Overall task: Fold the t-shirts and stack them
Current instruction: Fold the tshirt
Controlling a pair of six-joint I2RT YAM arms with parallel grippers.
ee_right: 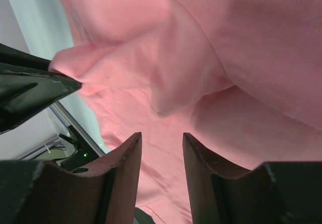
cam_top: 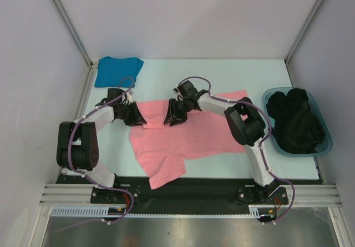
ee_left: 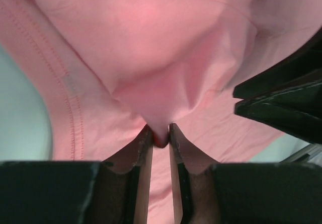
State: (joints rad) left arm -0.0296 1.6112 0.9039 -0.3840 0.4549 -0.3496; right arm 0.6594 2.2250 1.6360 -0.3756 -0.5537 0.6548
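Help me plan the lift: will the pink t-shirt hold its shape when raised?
Probably not: it puckers where the left tool pinches the pink t-shirt, so likely floppy. Its thin folds suggest it is light.

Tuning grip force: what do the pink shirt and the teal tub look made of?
The pink shirt: soft matte fabric, likely cotton knit; it puckers into folds and shows stitched hems. The teal tub: likely plastic; smooth, translucent-looking rim.

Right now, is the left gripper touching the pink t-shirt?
Touching. Left wrist view: the left gripper pinches a fold of the pink t-shirt between its fingertips.
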